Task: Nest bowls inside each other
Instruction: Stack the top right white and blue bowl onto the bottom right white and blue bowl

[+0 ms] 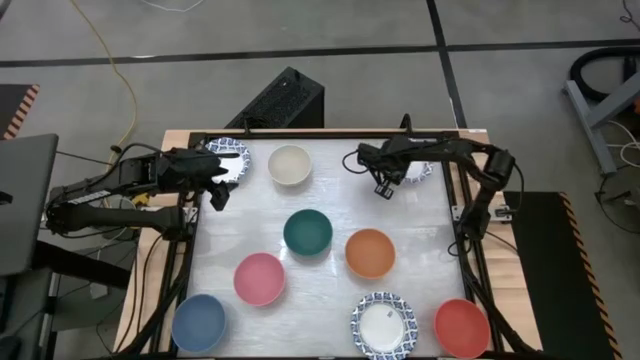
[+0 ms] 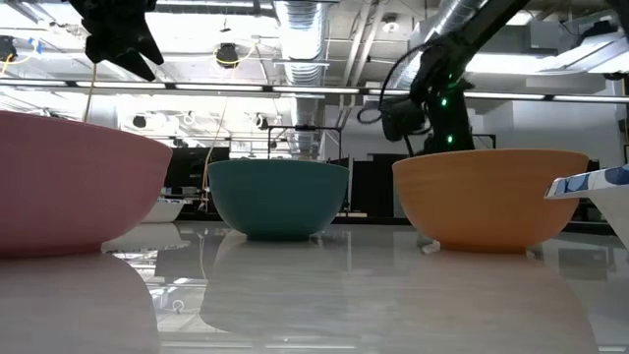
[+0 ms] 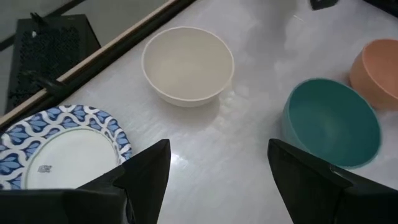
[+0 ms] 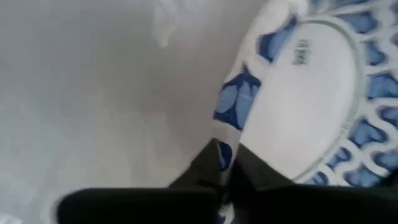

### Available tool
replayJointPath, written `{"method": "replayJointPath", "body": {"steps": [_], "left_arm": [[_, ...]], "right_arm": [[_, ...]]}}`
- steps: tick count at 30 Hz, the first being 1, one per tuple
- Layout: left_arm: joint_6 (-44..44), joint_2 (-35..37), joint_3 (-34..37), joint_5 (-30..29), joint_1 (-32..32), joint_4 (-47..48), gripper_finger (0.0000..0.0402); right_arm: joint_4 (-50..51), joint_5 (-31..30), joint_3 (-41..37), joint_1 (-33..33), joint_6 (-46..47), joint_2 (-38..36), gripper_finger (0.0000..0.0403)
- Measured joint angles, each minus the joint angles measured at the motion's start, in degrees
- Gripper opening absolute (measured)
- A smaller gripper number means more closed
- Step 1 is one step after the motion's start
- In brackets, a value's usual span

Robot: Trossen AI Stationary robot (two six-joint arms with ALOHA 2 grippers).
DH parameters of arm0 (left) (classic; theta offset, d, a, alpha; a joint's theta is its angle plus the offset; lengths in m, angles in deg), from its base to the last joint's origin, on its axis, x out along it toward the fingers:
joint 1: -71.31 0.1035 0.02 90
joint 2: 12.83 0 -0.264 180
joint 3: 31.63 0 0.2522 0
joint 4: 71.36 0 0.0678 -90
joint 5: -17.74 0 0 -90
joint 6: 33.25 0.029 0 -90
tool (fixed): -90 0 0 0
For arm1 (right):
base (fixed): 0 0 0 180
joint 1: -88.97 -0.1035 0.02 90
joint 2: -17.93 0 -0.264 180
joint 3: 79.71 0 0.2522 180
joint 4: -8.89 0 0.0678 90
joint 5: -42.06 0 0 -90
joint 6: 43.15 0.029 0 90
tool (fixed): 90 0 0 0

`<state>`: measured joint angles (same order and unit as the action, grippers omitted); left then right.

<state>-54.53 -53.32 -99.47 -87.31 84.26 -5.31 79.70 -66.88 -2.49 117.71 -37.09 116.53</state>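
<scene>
Several small bowls stand on the white table: cream [image 1: 290,165], dark green [image 1: 307,232], orange [image 1: 370,252], pink [image 1: 260,278], blue [image 1: 198,322] and red [image 1: 462,327]. One white bowl with a blue-patterned rim [image 1: 384,325] is at the near edge. Another [image 1: 232,153] is at the far left. My left gripper [image 3: 217,180] hangs open above the table beside that far-left bowl, holding nothing. My right gripper [image 4: 227,168] is shut on a third blue-patterned bowl [image 1: 421,172] at the far right, which the arm partly hides. My right gripper holds the blue-patterned bowl by its rim [image 4: 229,106], on the side toward the table's middle. One finger is inside the bowl and one outside. The fingers come steeply from above, pointing down. Whether the bowl is lifted off the table, I cannot tell.
The table's wooden far edge [image 1: 330,131] runs behind the far bowls, with a black box [image 1: 285,100] beyond it. Bare tabletop [image 1: 340,190] lies between the far bowls and the green and orange ones.
</scene>
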Motion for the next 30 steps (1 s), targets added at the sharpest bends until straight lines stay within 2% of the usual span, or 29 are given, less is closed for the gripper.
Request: {"method": "replayJointPath", "body": {"steps": [5, 9, 13, 18, 23, 25, 28, 30], "left_arm": [[0.0, 0.0, 0.0, -1.6, 0.0, 0.0, 0.0258], [0.0, 0.0, 0.0, -1.8, 0.0, 0.0, 0.0258], [-0.2, 0.0, 0.0, -1.8, 0.0, 0.0, 0.0258], [-0.3, 0.0, 0.0, -1.8, 0.0, -0.1, 0.0258], [-0.4, 0.0, 0.0, -1.9, 0.0, -0.2, 0.0258], [-0.9, 0.0, 0.0, -1.8, 0.0, -0.2, 0.0258], [-2.1, 0.0, 0.0, -1.9, 0.0, -0.2, 0.0258], [-2.4, 0.0, 0.0, -2.2, 0.0, -0.2, 0.0258]], "right_arm": [[0.3, 0.9, 0.0, -2.1, 2.6, -6.0, 0.0008], [0.1, 0.9, 0.0, -6.1, 2.9, -13.8, 0.0006], [-0.8, 4.3, 0.0, -12.9, -4.4, -22.6, 0.0004], [-1.4, 9.9, 0.0, -25.3, -13.5, -31.5, 0.0003], [-2.3, 10.7, 0.0, -42.7, -29.9, -36.6, 0.0005], [-4.4, 7.9, 0.0, -49.7, -29.0, -36.8, 0.0006], [-8.3, -0.3, 0.0, -58.9, -23.1, -35.6, 0.0006], [-12.0, -3.7, 0.0, -64.1, -21.2, -33.7, 0.0006]]}}
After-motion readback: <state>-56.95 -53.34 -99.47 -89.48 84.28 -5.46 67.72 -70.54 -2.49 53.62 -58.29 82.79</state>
